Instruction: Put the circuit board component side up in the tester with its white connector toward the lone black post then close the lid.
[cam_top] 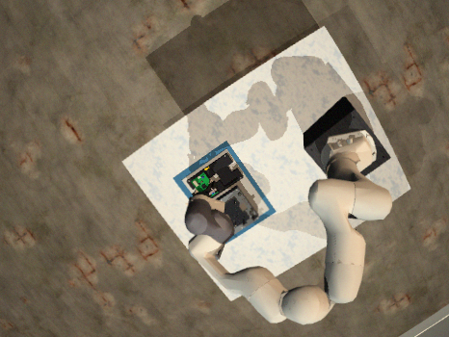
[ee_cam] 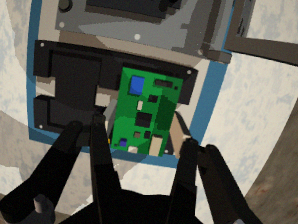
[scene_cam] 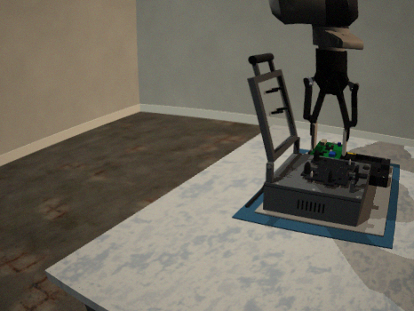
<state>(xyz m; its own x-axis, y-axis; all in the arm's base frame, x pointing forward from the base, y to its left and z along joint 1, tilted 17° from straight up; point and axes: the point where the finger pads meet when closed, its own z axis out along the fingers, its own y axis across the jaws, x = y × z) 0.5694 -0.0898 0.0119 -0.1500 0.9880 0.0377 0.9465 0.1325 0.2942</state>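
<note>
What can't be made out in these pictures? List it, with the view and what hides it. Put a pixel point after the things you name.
- Gripper (scene_cam: 330,135) (ee_cam: 144,114): in the top view, its fingers are hidden under the arm's wrist.
- Tester (cam_top: 241,207) (scene_cam: 311,209) (ee_cam: 120,27): in the wrist view, the top edge cuts off part of it.
- Circuit board (cam_top: 200,182) (scene_cam: 328,150) (ee_cam: 145,110): its underside faces away in every view.
- Board's holes: too small to tell in the wrist view.
</note>
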